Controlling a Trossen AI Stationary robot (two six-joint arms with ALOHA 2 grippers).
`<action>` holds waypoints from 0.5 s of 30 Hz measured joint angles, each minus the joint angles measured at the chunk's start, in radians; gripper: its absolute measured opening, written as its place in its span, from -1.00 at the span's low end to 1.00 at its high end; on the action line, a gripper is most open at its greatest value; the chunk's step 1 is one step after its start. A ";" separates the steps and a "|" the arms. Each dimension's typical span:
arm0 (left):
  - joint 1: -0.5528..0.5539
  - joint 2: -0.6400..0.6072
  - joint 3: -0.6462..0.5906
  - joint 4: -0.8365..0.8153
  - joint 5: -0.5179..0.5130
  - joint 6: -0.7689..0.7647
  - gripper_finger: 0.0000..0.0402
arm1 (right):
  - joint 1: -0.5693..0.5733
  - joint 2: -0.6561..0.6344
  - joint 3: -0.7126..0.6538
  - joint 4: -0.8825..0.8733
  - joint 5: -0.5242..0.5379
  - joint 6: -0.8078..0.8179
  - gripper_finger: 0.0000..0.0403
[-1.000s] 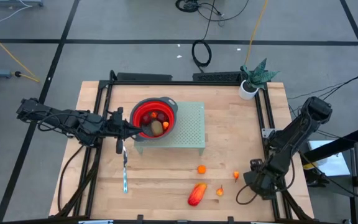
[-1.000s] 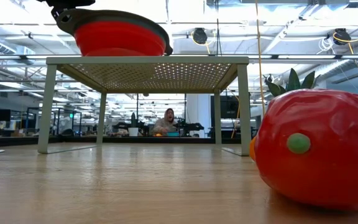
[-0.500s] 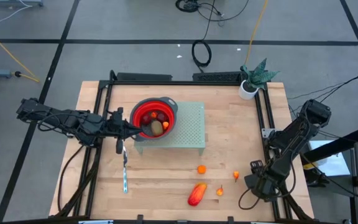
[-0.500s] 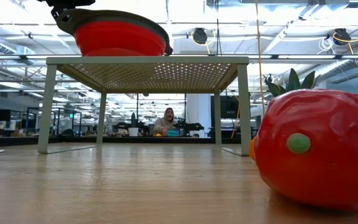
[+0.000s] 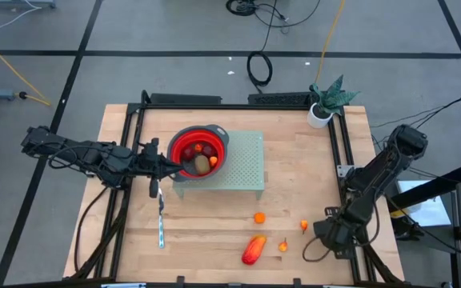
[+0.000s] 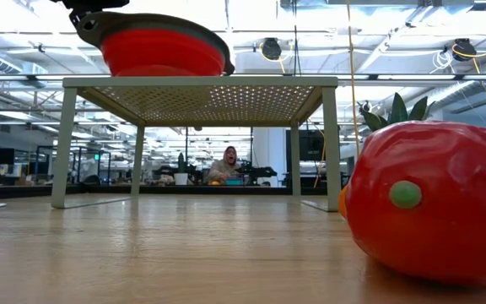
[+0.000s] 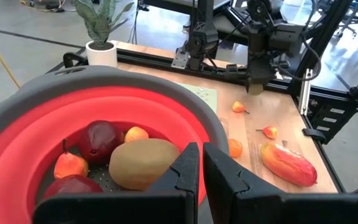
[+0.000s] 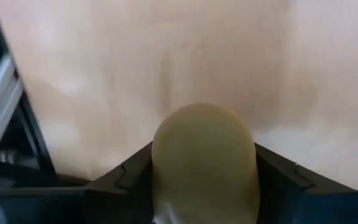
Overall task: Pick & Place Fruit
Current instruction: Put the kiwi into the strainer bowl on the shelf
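1. Fruit is spread over two places: some pieces lie loose on the pale wooden worktop (image 5: pixel 294 172) at its near edge, and others sit in a red collapsible bowl with a grey rim (image 5: pixel 198 147).
2. Nearest the front edge, a larger elongated red-orange toy fruit (image 5: pixel 254 249) is seen, with a tiny orange piece (image 5: pixel 283 246) just beside it.
3. A little farther in, a round orange piece (image 5: pixel 259 218) and another small orange piece with a stem (image 5: pixel 303 226) are found, apart from each other.
4. At the near right corner, the right gripper (image 5: pixel 324 240) is held low over the worktop edge; in its wrist view an oval brown-green fruit (image 8: pixel 204 165) is seen between its fingers (image 8: pixel 126 177), touching both.
5. A slim silver knife (image 5: pixel 160 220) lies on the left part of the worktop.
6. Farther back, the bowl rests on a pale green perforated metal stand (image 5: pixel 242 164).
7. The left gripper (image 7: pixel 199 163) is pressed together on the bowl's rim at its left side.
8. Inside the bowl, a brown-green oval (image 7: pixel 143 163), dark-red round fruits (image 7: pixel 97 138) and small orange pieces (image 7: pixel 71 167) are seen.
9. At the far right corner, a small potted plant in a white pot (image 5: pixel 324 106) stands.
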 joint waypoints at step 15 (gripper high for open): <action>0.000 0.000 0.000 0.000 -0.001 0.009 -0.90 | -0.205 -0.235 0.001 0.118 0.211 0.178 -0.04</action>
